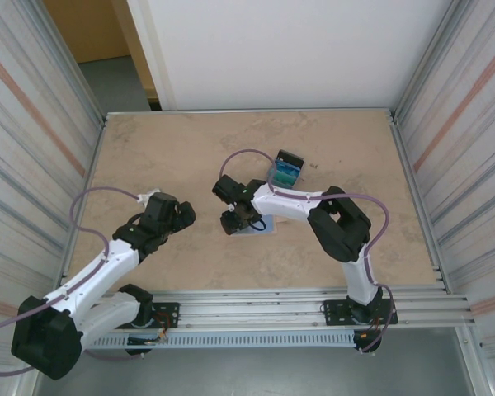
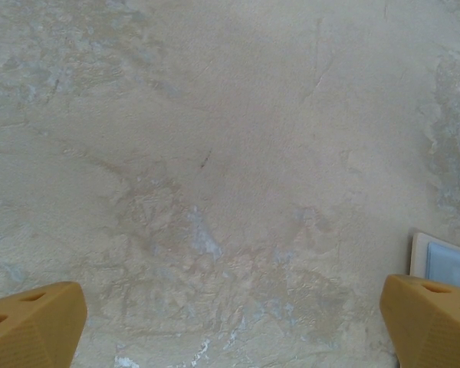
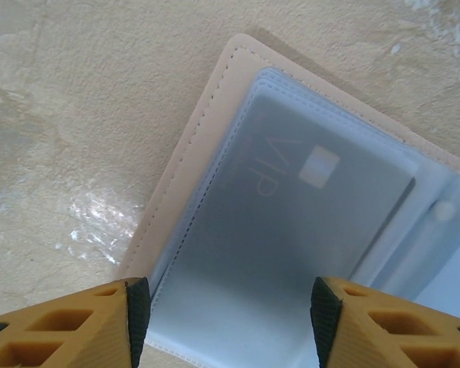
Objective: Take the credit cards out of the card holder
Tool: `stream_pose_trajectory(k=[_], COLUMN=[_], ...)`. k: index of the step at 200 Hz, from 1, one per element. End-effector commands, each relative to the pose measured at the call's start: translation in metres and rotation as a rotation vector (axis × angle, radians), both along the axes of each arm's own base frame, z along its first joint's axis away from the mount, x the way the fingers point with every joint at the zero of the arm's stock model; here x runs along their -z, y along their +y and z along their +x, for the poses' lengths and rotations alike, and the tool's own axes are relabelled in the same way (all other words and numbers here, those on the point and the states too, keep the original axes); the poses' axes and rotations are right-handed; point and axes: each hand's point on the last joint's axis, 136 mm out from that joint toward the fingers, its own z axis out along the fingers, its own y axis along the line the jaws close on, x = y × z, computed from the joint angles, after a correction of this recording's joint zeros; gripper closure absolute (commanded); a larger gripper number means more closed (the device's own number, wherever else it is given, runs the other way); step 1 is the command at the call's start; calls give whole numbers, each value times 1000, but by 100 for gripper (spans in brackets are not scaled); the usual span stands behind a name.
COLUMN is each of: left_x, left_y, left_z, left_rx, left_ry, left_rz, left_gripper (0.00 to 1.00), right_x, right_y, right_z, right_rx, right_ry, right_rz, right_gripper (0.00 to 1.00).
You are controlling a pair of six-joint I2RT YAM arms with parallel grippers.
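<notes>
Okay, from my screen I can see the card holder (image 3: 190,161) lying open and flat on the table (image 1: 165,148), near the middle, a bit toward the arms. It has a soft beige edge with small stitches, and clear pockets (image 3: 215,307) inside. A gray credit card (image 3: 291,222) sits tucked in the top pocket. I can read big letters on it through the plastic, and it has a little pale square. A small round button (image 3: 443,211) sits on the inside of the holder, just beside the card.

My right gripper (image 3: 226,307) hangs right over the holder. Its two orange fingers (image 3: 77,326) stand about half apart. The clear pocket with the card lies in the gap between them. The black pads are not pressed on anything that I can see, so it holds nothing. I cannot tell if the tips touch the plastic.

From above, the right gripper (image 1: 233,221) covers most of the card holder (image 1: 260,228), and a pale bit sticks out beside it.

My left gripper (image 2: 230,310) is spread as wide as it goes and is holding nothing. Under it is bare table (image 2: 215,153). A pale blue corner with a white rim (image 2: 445,261) peeks in at the right side, just beside one finger (image 2: 433,322). I think it is the holder's corner. From above, the left gripper (image 1: 180,216) sits near the right one, a little apart.

A small box (image 1: 285,171) with dark edges and blue-green stuff inside sits farther back on the table, apart from the holder.
</notes>
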Motion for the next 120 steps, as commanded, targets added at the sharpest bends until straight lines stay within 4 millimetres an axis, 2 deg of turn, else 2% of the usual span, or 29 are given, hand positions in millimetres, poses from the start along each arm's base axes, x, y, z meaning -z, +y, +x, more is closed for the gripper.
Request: stream_pose_trajectory(k=[1,37,97,120], left_x=[-13,-14,-20,-21], left_y=[-1,-2,-4,-6], left_z=[8,9,12,14], left_rx=[3,10,30,37], left_ry=[-35,-37,-50,-52], left_rz=[-6,-4,5,3], left_gripper=[1,1,1,1], right_x=[12,13,7,6], right_y=[-9,-13,-21,-18], right_z=[-2,1,10,9], right_rx=[21,30,44,41], right_ry=[26,20,-23,-22], right_rz=[-33,-44,-78,-67], right_gripper=[43,49,66,65])
